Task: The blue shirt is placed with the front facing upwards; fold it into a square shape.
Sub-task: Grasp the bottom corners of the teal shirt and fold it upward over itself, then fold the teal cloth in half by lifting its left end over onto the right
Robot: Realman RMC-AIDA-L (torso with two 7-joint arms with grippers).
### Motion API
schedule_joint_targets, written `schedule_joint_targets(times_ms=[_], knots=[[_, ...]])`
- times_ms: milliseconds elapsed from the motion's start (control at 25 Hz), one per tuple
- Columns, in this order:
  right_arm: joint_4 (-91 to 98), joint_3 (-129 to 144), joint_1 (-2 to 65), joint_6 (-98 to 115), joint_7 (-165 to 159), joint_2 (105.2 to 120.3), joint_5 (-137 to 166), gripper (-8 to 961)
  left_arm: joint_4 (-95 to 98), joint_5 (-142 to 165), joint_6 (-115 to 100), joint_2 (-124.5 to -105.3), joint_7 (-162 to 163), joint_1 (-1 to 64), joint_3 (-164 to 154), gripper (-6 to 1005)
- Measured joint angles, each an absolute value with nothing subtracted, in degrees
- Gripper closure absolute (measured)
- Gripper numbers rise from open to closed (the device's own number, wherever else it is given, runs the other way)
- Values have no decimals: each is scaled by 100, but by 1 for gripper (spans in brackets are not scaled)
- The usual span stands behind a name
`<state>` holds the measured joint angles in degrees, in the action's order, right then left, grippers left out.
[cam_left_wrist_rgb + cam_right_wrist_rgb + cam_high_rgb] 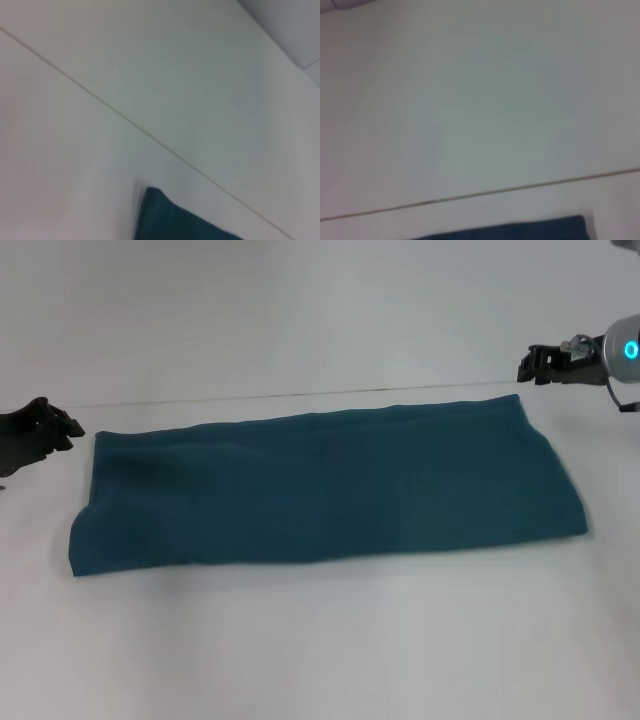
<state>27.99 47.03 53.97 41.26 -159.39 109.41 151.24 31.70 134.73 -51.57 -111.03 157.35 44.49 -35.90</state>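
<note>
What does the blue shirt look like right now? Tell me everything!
The blue shirt is dark teal, soft-looking cloth, folded into a long, flat band lying across the white table. No print, collar or sleeves show. Its edges are a bit wavy. Nothing touches it: the left claw and right claw sit apart near its far corners.

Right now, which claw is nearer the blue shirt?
Left, narrowly. The left claw sits just beyond the blue shirt at its far left corner, off the cloth. The right claw hangs past the far right corner, with a slightly wider gap.
</note>
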Motion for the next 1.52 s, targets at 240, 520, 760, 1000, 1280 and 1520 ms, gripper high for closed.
schedule_joint_targets(times_ms=[240, 520, 760, 1000, 1280, 1520], knots=[[2804, 4687, 5455, 4144, -15949, 10844, 15114, 612, 3345, 13463, -5146, -11200, 15748, 4361, -3409, 754], [2991, 4586, 5329, 4626, -15738, 10769, 14683, 378, 3491, 13320, -5352, -11214, 15704, 4268, -3396, 481], [3618, 4282, 4679, 5952, -14908, 10742, 13246, 303, 3883, 12198, -6259, -11210, 15083, 3847, -3399, 295], [3787, 3804, 3633, 7574, -13629, 10798, 11471, 298, 3927, 11348, -6934, -11263, 14679, 3372, -3392, 298], [3702, 3489, 2792, 8747, -12896, 10844, 10544, 303, 3616, 11230, -7177, -11467, 14562, 3123, -3400, 301], [3549, 3470, 2590, 8821, -12813, 10885, 10565, 303, 3309, 11230, -6837, -11625, 14359, 3024, -3376, 309]])
